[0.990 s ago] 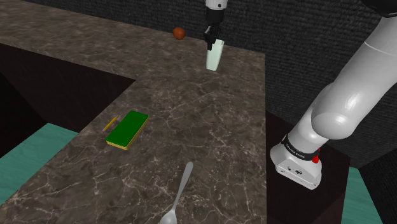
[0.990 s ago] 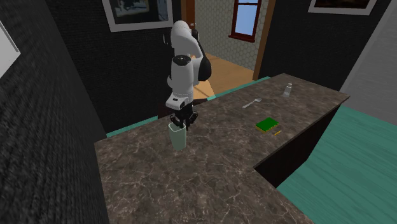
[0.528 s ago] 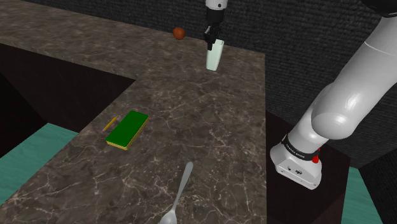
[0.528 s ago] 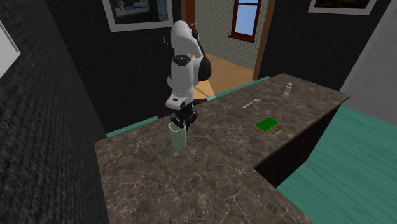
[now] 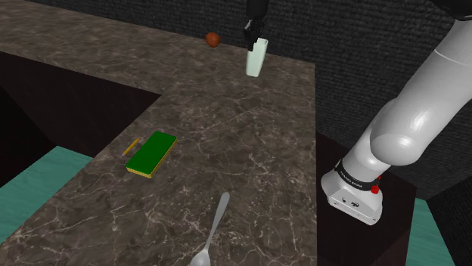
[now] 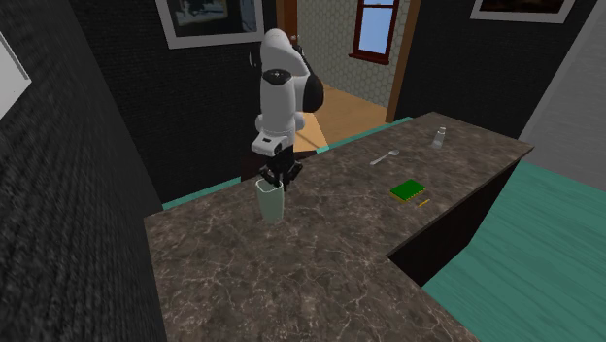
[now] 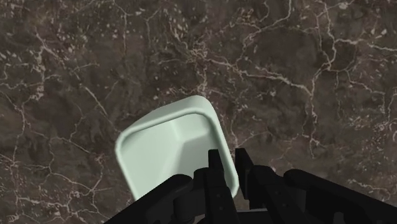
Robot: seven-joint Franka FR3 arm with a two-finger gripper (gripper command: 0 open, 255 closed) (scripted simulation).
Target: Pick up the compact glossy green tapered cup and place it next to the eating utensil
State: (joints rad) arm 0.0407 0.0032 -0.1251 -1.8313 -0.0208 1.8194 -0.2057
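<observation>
The pale green tapered cup (image 5: 256, 59) stands upright at the far end of the dark marble counter (image 5: 249, 128), its base just above the surface. My black gripper (image 5: 253, 39) comes down on it from above and is shut on the cup's rim. In the wrist view one finger (image 7: 216, 167) is inside the cup (image 7: 167, 149) and the other is outside its wall. The second exterior view has the gripper (image 6: 275, 182) on top of the cup (image 6: 269, 202). The grey spoon (image 5: 212, 229) lies at the counter's near end, far from the cup, also seen as the spoon (image 6: 385, 157).
A green flat block (image 5: 151, 153) with a yellow pencil (image 5: 131, 146) beside it lies mid-counter toward the inner edge. A brown ball (image 5: 213, 39) rests near the cup. A small bottle (image 6: 440, 137) stands beyond the spoon. The counter is L-shaped with a drop beside the block.
The gripper has risen a little and the cup has gone up with it. The spoon, block and ball have not moved.
</observation>
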